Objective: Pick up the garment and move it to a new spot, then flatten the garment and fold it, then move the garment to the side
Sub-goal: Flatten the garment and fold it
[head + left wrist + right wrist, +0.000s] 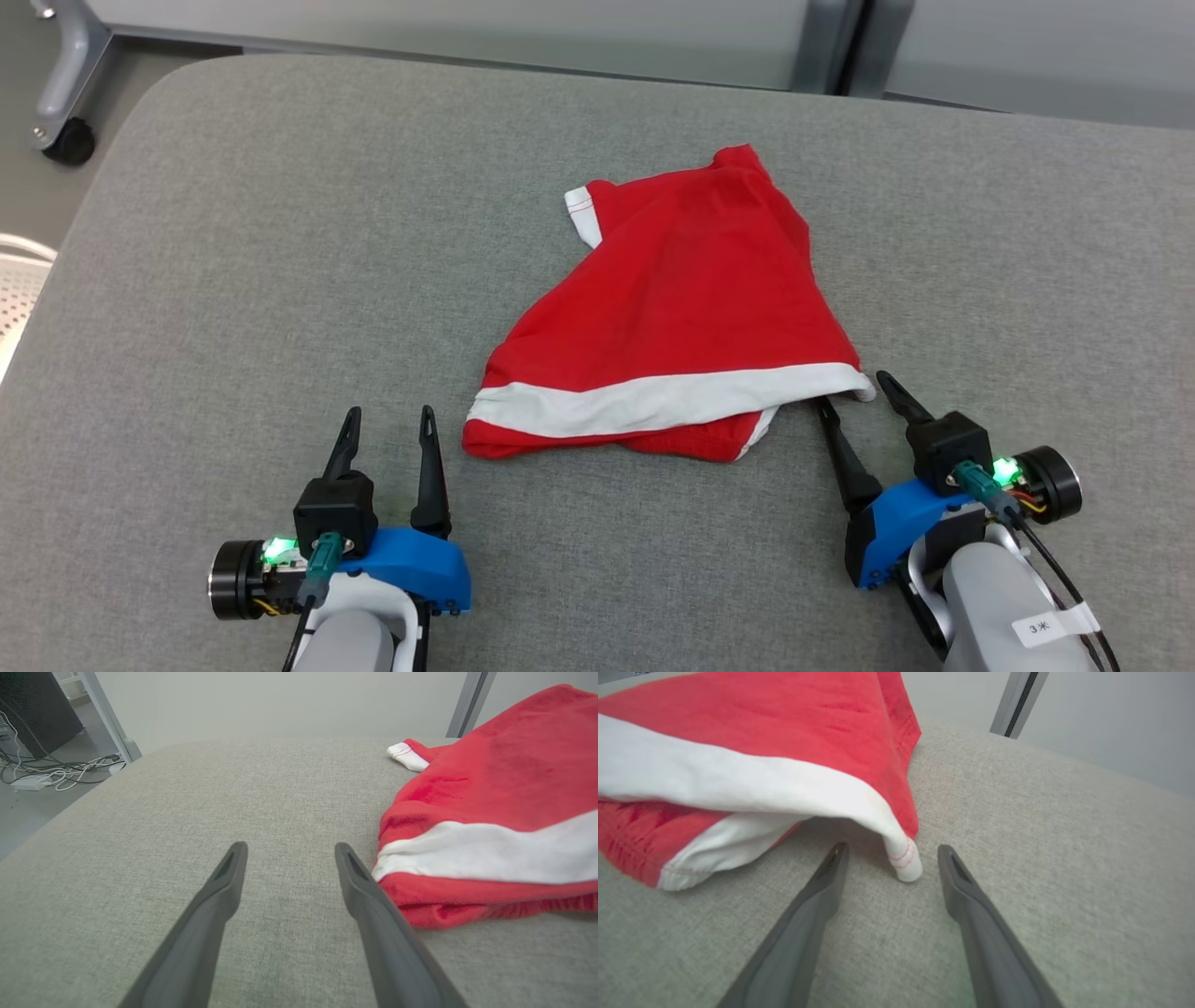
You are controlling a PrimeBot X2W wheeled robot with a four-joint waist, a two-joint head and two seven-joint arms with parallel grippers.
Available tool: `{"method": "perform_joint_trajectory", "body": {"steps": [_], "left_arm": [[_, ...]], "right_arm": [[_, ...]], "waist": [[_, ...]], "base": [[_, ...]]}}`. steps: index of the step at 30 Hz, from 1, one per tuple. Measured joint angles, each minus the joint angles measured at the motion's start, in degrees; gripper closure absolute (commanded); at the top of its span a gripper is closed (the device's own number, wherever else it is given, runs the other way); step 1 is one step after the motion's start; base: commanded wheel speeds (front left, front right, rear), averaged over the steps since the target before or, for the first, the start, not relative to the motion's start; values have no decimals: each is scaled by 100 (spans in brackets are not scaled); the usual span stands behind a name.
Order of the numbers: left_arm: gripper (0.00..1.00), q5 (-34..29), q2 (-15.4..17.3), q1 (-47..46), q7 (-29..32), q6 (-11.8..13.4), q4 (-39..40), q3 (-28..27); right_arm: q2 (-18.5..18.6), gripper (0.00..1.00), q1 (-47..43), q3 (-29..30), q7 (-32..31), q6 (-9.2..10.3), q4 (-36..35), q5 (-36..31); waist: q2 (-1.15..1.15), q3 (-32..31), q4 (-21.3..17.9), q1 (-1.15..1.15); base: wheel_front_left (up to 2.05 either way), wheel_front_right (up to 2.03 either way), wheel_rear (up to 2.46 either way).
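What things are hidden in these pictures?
- Head view: the red garment is folded over itself, hiding its lower layers.
- Left wrist view: the garment runs off the right edge.
- Right wrist view: it runs off the top and left edges.
- Head view: the forearm label is too small to read clearly.

Soft, even light is falling from above, casting only a faint shadow beneath the lifted hem of the garment (784, 732). The wrist views are bowing at their edges, and the near fingers (798, 942) are showing slightly soft.
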State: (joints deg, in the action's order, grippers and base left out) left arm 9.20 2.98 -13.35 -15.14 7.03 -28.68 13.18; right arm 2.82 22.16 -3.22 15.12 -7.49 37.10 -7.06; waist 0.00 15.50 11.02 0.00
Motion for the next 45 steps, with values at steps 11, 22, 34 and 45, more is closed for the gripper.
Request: {"method": "perform_joint_trajectory", "body": {"steps": [11, 22, 34, 45], "left_arm": [[0, 29, -4, 32, 0, -3, 159, -70], [0, 108, -9, 285, 0, -34, 78, -131], [0, 81, -10, 627, 0, -47, 121, -435], [0, -122, -8, 870, 0, -100, 437, -575]], "right_arm": [[93, 100, 81, 447, 0, -1, -214, -755], [308, 100, -927, 423, 0, 0, -727, -1302], [67, 0, -1420, 1257, -1, 0, -670, -1138], [8, 0, -1166, 875, 0, 0, -1437, 638]], "waist": [[0, -24, -155, 0], [0, -453, -842, -1], [0, -932, -1169, -1], [0, -1161, -1276, -1]], "base": [[0, 0, 0], [0, 0, 0], [0, 0, 0], [0, 0, 0]]}}
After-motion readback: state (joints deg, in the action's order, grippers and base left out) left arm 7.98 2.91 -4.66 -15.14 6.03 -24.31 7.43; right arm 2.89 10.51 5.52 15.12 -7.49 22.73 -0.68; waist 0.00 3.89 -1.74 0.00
